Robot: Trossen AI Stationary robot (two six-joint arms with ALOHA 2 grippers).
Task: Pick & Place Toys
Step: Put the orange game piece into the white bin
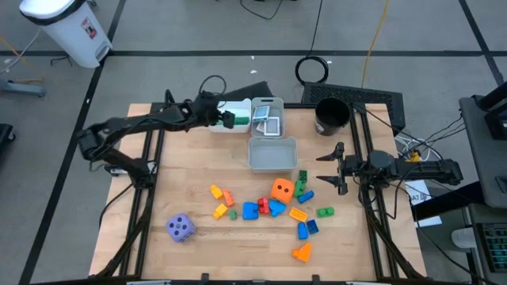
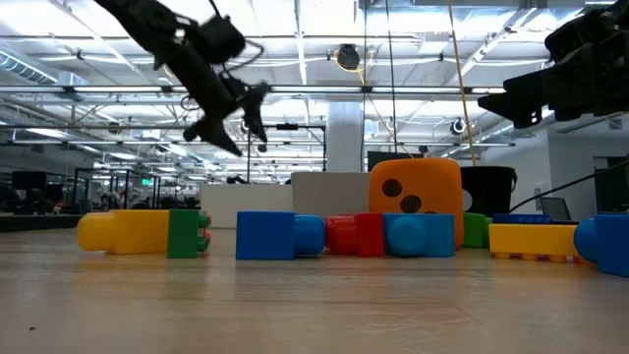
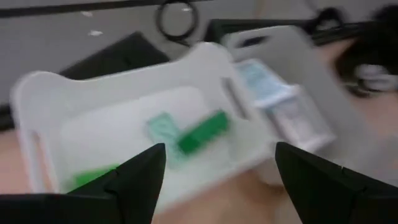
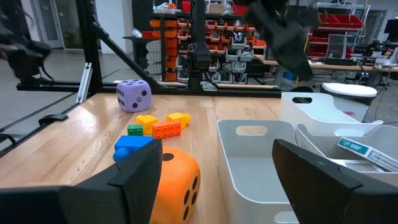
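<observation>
My left gripper (image 1: 225,117) (image 3: 217,152) hovers open above the white bin (image 1: 231,119) at the table's far side, with nothing between its fingers. In the bin lie a green block (image 3: 202,132) and another green piece (image 3: 93,177) on its floor. The other toys lie near the table's front: an orange die (image 1: 282,190), a purple die (image 1: 181,228), and several small blocks in blue, yellow, orange, red and green (image 1: 261,207). White cards (image 1: 269,125) rest in a grey bin. My right gripper (image 1: 337,166) waits open at the table's right side.
An empty grey bin (image 1: 272,154) stands in the table's middle, the grey card bin (image 1: 268,107) beside the white one. A black cup (image 1: 331,116) stands at the far right. Bare wood (image 1: 182,174) lies at the left between the bins and the toys.
</observation>
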